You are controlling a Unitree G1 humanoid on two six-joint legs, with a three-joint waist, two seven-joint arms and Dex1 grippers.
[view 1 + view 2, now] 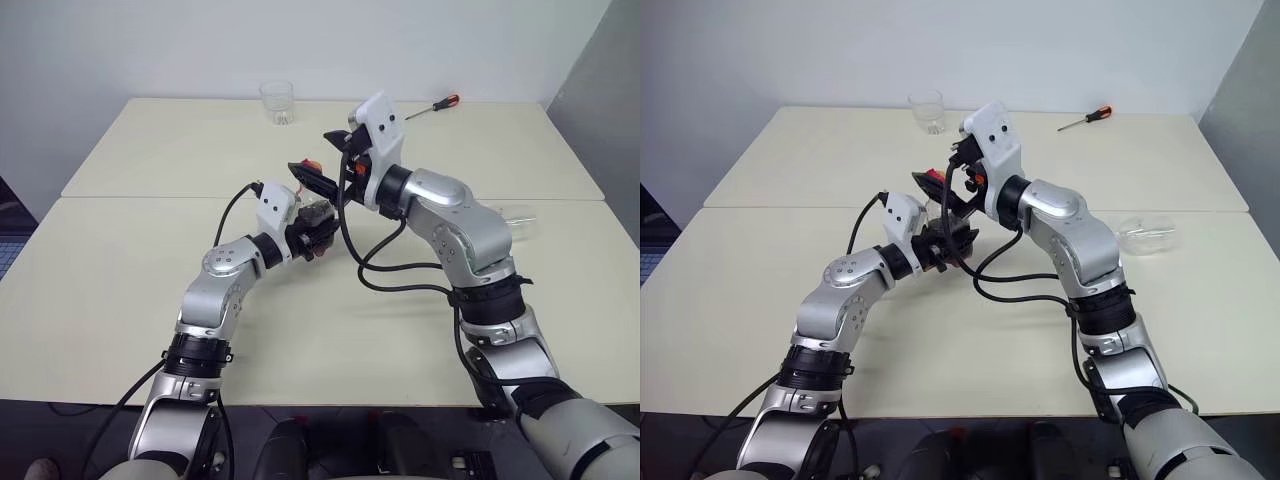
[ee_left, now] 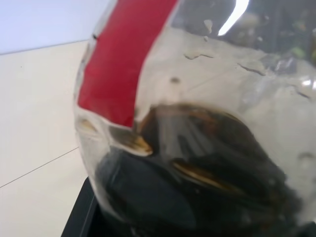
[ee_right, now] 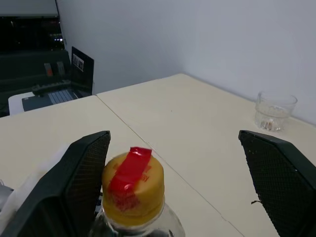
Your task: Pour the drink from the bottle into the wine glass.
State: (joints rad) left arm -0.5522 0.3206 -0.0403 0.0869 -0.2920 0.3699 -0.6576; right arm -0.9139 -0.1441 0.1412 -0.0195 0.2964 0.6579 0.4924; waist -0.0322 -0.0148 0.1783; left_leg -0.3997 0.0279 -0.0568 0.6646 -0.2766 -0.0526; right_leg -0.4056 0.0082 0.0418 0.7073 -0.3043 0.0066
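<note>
One bottle (image 3: 132,190) gripped by left end effector (image 1: 318,232), right end effector (image 3: 182,182) wide open around its cap, one tumbler (image 1: 277,102) far on counter (image 1: 150,250).

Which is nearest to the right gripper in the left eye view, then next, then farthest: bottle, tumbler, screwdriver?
From the right gripper:
1. Bottle, just below it, held in the left gripper.
2. Tumbler, at the table's far edge, leftward.
3. Screwdriver, far edge, rightward.

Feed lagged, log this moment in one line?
left gripper: shut on small clear plastic bottle of dark drink | right gripper: open around yellow-and-red cap | cap on, nothing poured
</note>
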